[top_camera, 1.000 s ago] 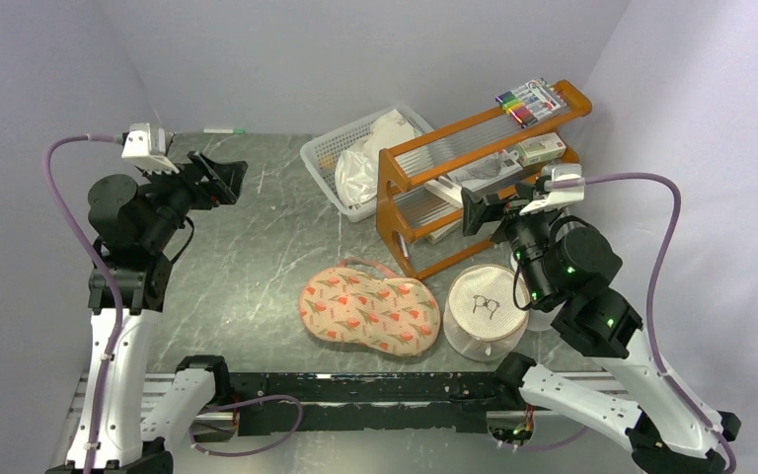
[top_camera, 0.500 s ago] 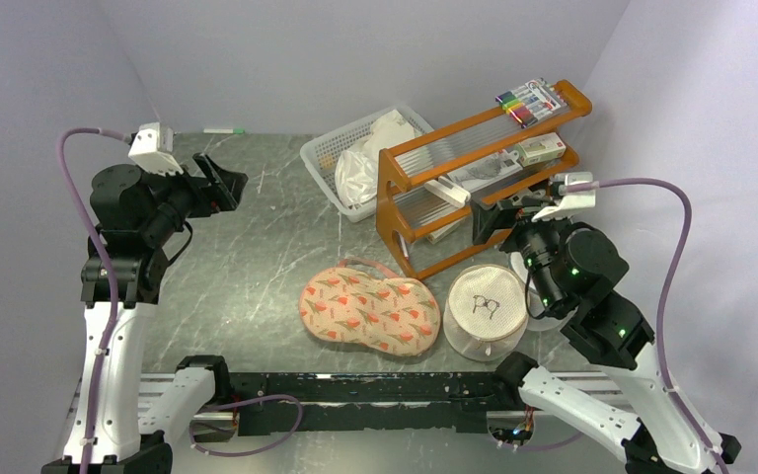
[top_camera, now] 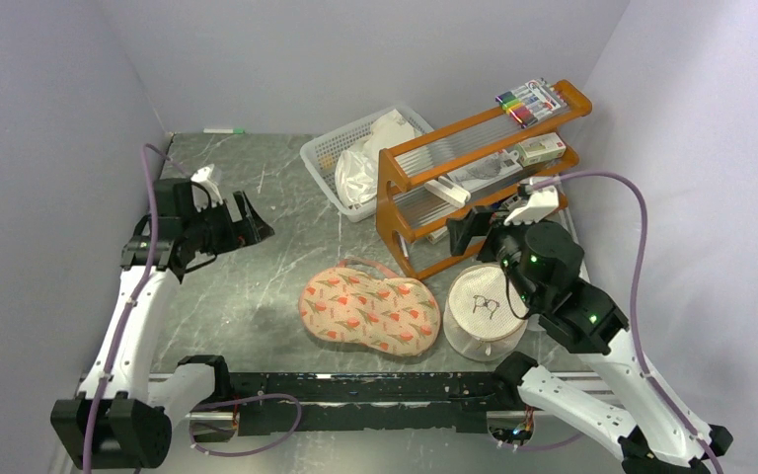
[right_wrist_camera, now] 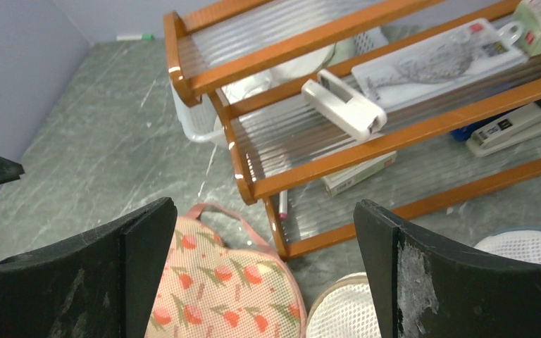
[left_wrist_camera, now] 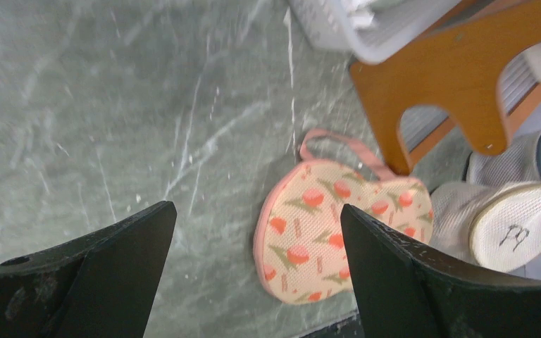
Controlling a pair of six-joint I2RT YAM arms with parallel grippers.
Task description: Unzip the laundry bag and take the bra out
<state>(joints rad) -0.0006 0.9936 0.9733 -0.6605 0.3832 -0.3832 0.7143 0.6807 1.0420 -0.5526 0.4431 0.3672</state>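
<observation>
The laundry bag (top_camera: 369,308) is a flat peach pouch with red-orange flowers and a pink rim, lying closed on the table near the front middle. It also shows in the left wrist view (left_wrist_camera: 338,232) and the right wrist view (right_wrist_camera: 218,289). The bra is hidden. My left gripper (top_camera: 240,219) is open and empty, held above the table well left of the bag; its view (left_wrist_camera: 257,271) looks down on the bag. My right gripper (top_camera: 472,232) is open and empty, held high to the right of the bag, near the wooden rack; its own view (right_wrist_camera: 264,271) shows the wide gap.
A white round mesh drum (top_camera: 486,311) sits right of the bag, touching it. An orange wooden rack (top_camera: 474,178) with pens and small items stands behind. A white basket (top_camera: 355,158) with plastic bags is at the back. A marker (top_camera: 223,130) lies at the far edge.
</observation>
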